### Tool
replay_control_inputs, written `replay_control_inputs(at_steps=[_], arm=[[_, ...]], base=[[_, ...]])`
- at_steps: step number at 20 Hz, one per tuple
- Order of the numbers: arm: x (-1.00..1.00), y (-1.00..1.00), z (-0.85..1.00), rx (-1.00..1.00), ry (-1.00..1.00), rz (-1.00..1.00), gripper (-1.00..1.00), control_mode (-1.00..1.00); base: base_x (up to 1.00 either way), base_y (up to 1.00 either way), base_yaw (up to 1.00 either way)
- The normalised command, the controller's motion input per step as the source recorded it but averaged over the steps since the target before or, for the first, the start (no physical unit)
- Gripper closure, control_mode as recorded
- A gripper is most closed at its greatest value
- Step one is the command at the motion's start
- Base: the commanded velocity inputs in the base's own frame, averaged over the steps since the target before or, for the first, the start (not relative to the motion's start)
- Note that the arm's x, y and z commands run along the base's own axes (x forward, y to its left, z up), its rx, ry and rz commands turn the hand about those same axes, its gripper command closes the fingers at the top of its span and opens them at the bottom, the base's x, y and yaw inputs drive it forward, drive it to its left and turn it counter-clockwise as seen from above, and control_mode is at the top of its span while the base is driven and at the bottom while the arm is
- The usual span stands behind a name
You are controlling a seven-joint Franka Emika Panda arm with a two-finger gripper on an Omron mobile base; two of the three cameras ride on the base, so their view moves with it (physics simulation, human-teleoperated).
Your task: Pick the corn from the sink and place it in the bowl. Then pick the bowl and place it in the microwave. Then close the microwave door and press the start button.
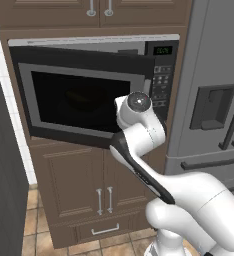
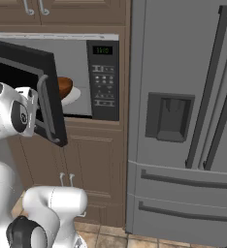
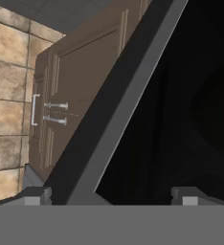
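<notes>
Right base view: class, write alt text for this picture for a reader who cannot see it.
A microwave door stands partly open, with the robot's white arm close against its outer side. Inside the microwave a brown bowl sits on the white plate. A steel fridge stands to the right and brown cabinets sit below.

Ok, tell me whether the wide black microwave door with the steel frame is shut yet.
Not shut. The wide black steel-framed microwave door stands ajar, and the reddish-brown wooden bowl shows in the gap beside it.
</notes>
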Motion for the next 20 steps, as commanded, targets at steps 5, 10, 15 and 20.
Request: replay_control_inputs(at_steps=[5,10,15,20], arm=[[1.0,-0.09,-0.06,0.0,0.0,0.02,-1.0,-1.0],[1.0,0.0,-0.08,0.0,0.0,0.0,-1.0,-1.0],[1.0,0.0,-0.01,0.0,0.0,0.0,-1.0,-1.0],[0.99,0.0,-0.07,0.0,0.0,0.0,-1.0,-1.0]], base=[[0.0,0.0,0.0],[0.0,0.0,0.0],[0.0,0.0,0.0],[0.0,0.0,0.0]])
